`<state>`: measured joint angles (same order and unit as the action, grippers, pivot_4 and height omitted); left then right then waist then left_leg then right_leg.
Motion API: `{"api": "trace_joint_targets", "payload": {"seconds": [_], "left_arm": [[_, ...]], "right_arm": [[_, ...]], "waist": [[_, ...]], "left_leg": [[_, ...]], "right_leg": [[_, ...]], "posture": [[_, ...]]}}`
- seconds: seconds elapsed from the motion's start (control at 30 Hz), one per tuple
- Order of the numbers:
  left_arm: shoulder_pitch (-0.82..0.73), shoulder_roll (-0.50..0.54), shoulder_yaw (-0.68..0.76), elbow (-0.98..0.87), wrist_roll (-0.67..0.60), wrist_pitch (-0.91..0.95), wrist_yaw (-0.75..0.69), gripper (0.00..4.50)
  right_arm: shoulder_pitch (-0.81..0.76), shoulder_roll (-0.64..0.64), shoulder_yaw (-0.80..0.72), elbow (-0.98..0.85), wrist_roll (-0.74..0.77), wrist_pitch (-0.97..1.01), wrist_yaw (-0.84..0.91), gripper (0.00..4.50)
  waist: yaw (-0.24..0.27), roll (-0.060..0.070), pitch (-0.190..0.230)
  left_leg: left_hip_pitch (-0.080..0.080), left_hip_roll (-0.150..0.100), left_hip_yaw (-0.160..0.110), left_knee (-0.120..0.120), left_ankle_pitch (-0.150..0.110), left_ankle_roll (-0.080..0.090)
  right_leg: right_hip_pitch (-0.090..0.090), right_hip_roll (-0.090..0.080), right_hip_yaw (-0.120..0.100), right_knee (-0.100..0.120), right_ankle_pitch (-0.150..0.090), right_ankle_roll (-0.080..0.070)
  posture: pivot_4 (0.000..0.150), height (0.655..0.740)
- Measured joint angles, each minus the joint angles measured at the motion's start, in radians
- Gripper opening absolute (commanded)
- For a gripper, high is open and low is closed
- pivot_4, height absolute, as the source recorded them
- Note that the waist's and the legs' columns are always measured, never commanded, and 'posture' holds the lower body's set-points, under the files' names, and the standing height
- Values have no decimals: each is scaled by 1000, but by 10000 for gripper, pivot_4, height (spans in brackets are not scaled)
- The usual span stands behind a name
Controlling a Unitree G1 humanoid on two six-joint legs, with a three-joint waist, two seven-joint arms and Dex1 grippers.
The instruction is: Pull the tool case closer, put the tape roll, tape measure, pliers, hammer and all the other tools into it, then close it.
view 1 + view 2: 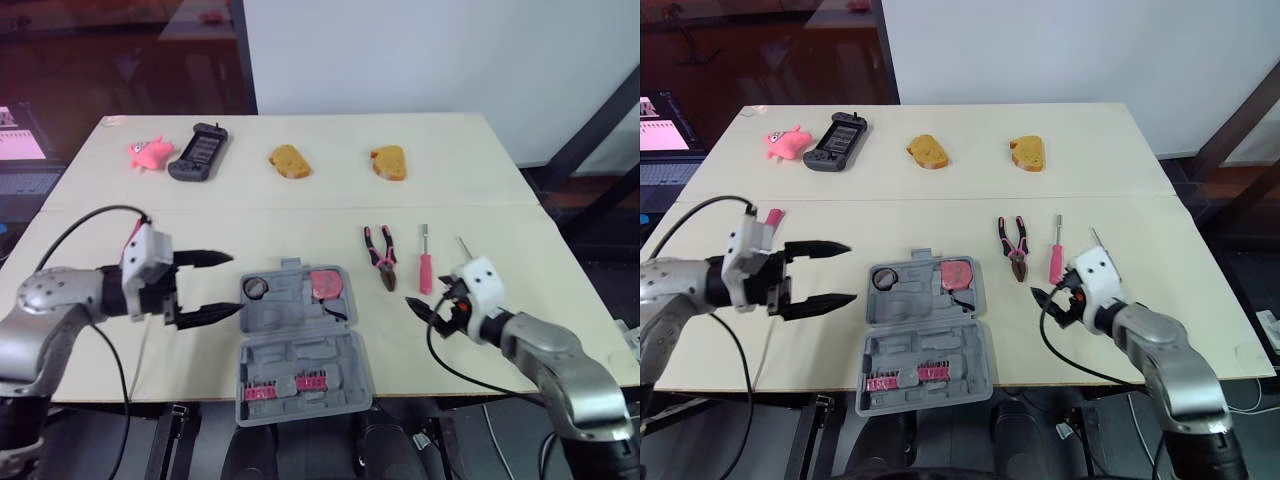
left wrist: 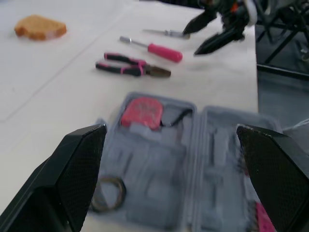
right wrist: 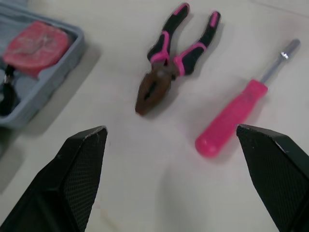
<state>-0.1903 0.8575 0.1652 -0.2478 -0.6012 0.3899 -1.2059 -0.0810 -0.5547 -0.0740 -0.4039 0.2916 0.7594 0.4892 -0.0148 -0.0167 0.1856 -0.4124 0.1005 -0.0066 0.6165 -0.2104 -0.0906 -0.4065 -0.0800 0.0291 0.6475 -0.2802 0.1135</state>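
Pale surface [image 1: 300, 210], seam across the middle. Along the far side: pink toy [image 1: 148, 153], black handheld console [image 1: 199, 152], bread piece [image 1: 289, 160], second bread piece [image 1: 389, 162]. At the near edge: open grey tool case [image 1: 300, 352]; right of it, pliers [image 1: 381, 255] beside pink screwdriver [image 1: 425, 264].

Red tape measure [image 1: 324, 284] and dark tape roll [image 1: 255, 288] in the far half of the open grey plastic tool case [image 1: 300, 352], pink-handled pliers [image 1: 380, 258] to its right, pink-handled screwdriver [image 1: 424, 272] right of them

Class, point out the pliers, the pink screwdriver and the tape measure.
pliers [image 3: 161, 76], right wrist view, at the pivot.
pink screwdriver [image 3: 231, 117], right wrist view, mid-handle.
tape measure [image 1: 324, 284], left eye view, red casing.
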Motion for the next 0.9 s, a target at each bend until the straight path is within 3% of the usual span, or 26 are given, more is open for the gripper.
{"api": "trace_joint_targets", "payload": {"seconds": [0.27,0.6,0.7,0.83,0.9], "left_arm": [[-15,-24,-33,-63,4,33,73,45000],[73,-30,-40,-87,69,18,109,45000],[73,-31,-40,-88,70,16,113,45000],[72,-32,-40,-87,71,14,115,45000],[70,-32,-40,-87,74,14,115,45000]], "right_arm": [[-204,154,132,171,-69,65,-133,44819],[-272,291,84,362,-112,65,-279,44819],[-273,319,70,384,-111,60,-292,36168],[-273,350,53,413,-112,41,-316,15787],[-271,364,46,421,-112,31,-322,9456]], "waist": [[3,0,0],[2,0,0],[1,0,0],[0,0,0],[0,0,0]], "left_leg": [[0,0,0,-1,0,0],[-1,0,0,-2,0,0],[-1,0,0,-2,0,0],[-1,0,0,-2,0,0],[-1,0,0,-2,0,0]], "right_leg": [[-1,0,0,0,1,2],[-1,0,0,1,1,2],[-1,0,0,1,1,2],[-1,0,0,1,2,3],[-1,0,0,1,2,3]], "posture": [[1500,7207],[1500,7207],[1500,7207],[1500,7207],[1500,7207]]}}
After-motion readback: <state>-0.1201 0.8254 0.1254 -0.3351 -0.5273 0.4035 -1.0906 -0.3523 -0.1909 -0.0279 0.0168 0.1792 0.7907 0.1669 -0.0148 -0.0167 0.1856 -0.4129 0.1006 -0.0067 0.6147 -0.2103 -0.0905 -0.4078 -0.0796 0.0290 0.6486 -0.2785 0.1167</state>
